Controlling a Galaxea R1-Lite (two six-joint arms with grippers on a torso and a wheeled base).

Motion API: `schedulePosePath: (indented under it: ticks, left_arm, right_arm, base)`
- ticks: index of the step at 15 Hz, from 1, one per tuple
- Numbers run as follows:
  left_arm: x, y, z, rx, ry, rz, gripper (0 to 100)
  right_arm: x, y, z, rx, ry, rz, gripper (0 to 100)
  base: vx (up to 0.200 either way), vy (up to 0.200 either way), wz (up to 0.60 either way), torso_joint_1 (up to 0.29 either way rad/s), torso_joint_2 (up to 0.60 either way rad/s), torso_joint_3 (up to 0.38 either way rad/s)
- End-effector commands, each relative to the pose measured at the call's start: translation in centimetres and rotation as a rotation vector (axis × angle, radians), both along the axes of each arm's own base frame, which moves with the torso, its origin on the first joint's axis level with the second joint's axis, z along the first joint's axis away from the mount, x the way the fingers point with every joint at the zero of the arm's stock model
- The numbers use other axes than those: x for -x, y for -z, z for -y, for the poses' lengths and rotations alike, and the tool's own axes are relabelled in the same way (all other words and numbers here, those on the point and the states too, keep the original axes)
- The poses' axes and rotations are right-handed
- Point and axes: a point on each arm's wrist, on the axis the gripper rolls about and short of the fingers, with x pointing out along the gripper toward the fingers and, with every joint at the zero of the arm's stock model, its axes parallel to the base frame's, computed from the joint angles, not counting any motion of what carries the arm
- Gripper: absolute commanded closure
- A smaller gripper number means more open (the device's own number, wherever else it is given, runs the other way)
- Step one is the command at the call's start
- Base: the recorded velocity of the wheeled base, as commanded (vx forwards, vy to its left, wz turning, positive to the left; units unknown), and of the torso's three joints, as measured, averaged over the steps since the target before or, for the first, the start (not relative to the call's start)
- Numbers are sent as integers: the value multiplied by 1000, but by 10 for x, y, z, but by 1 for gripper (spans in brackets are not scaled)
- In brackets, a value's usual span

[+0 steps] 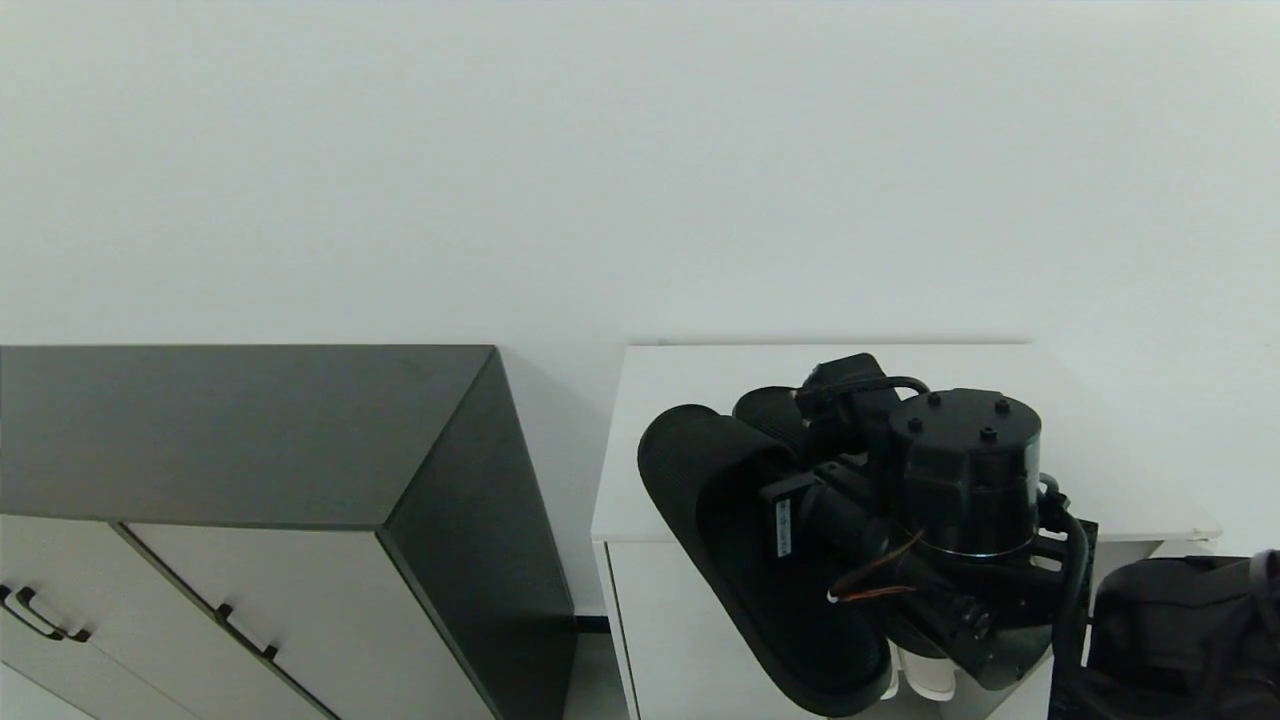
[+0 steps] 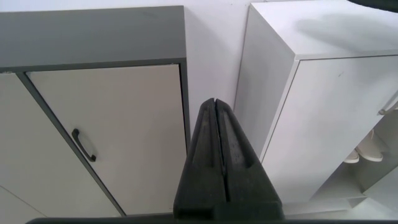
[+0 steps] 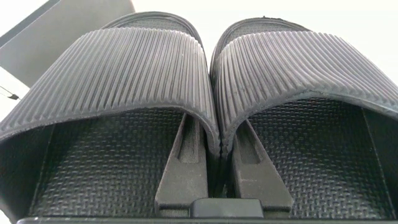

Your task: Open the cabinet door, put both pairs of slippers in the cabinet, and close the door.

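Observation:
My right gripper [image 1: 790, 510] is shut on a pair of black ribbed slippers [image 1: 720, 470], held in the air over the front of the white cabinet [image 1: 720, 370]. In the right wrist view its fingers [image 3: 186, 162] reach inside the two black slippers [image 3: 143, 68] and pinch their inner walls together. A pair of white slippers [image 2: 367, 149] rests on a shelf inside the white cabinet [image 2: 323, 37]; their tips [image 1: 925, 685] peek out below the black pair. My left gripper [image 2: 216, 109] is shut on nothing and points at the gap between the two cabinets.
A dark-topped cabinet [image 1: 230, 430] with beige doors and black handles [image 1: 245, 630] stands to the left of the white one, with a narrow gap between them. A plain white wall rises behind both. The beige door [image 2: 118, 124] facing my left gripper is closed.

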Motion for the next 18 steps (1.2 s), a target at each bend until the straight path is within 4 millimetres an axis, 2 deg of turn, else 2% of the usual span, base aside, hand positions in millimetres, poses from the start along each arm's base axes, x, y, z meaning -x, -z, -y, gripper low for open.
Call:
schedulePosePath:
  ticks: [1, 13, 18]
  left_arm:
    - [0, 0, 0, 0, 0, 0, 100]
    - [0, 0, 0, 0, 0, 0, 100]
    - [0, 0, 0, 0, 1, 0, 100]
  right_arm:
    - [0, 2, -1, 5, -1, -4, 100]
    - [-7, 10, -1, 24, 22, -18, 100]
    - [-8, 11, -1, 23, 25, -20, 100]
  base:
    - [-200, 0, 0, 12, -2, 2]
    - [-200, 0, 0, -1, 3, 2]
    - [0, 0, 0, 0, 0, 0]
